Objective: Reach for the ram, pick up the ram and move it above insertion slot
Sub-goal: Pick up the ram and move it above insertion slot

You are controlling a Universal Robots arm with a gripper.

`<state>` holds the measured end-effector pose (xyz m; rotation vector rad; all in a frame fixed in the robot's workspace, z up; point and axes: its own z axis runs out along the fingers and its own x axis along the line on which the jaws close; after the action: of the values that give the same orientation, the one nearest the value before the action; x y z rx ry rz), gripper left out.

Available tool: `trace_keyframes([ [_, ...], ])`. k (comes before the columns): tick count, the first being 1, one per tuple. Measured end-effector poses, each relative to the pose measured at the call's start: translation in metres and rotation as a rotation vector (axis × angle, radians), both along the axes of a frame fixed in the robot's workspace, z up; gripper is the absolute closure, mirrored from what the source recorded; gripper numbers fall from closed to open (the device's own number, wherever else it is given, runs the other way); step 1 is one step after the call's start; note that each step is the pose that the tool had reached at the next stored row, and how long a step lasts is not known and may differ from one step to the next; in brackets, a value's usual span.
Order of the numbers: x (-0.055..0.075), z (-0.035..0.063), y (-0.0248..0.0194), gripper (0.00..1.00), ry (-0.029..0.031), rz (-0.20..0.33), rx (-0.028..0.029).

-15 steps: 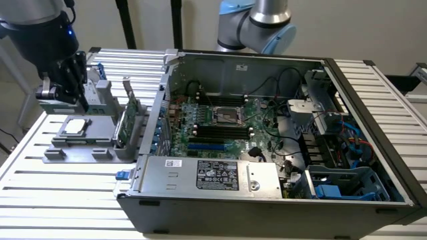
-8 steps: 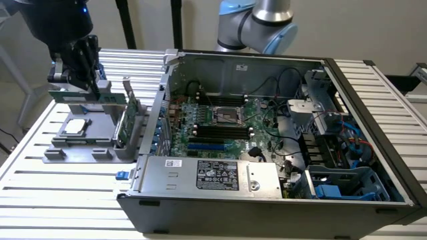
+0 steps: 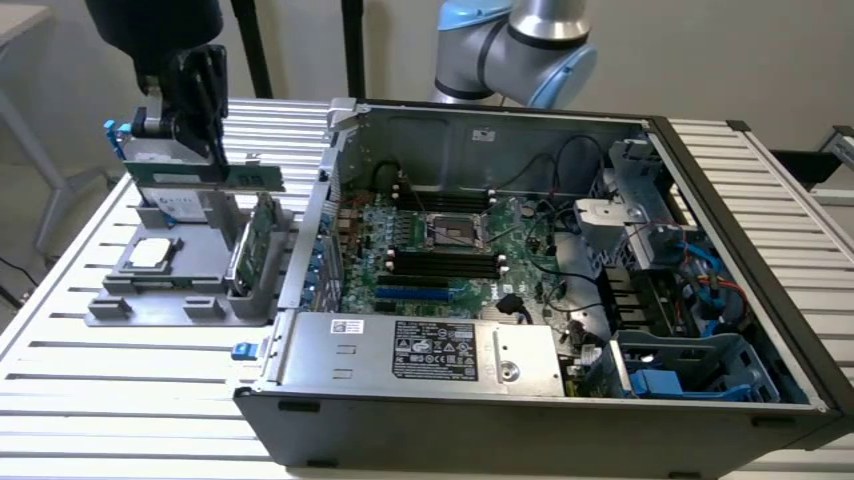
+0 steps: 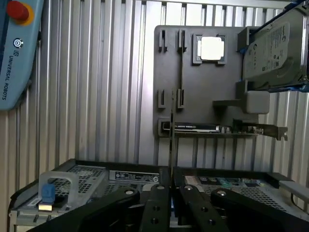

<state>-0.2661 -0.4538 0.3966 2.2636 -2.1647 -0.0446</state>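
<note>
Pale plain wall (image 3: 747, 50) behind a ribbed aluminium slat table (image 3: 134, 390), evenly lit.

Exterior view: elevated, oblique, mid-range, facing the open computer case (image 3: 534, 260) on the slatted desk (image 3: 120, 380). Wrist view: looking steeply down past the end effector (image 4: 171, 203) onto the desk. Both views share the grey parts holder (image 3: 174, 290) (image 4: 203, 82) and the case edge.

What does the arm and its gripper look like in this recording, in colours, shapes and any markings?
The arm is a Universal Robots type: silver-grey metal tubes joined by rounded joints with light blue caps. The gripper is matt black, built of flat linkage bars with visible round pivot bolts, ending in slim black fingers. In the exterior view its black housing looks bulky and rounded.
</note>
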Motion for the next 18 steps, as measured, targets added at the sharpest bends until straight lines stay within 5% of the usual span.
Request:
trace_keyframes([
  [18,0.075,0.0012,0.0066,0.86,0.0,0.0,0.03],
])
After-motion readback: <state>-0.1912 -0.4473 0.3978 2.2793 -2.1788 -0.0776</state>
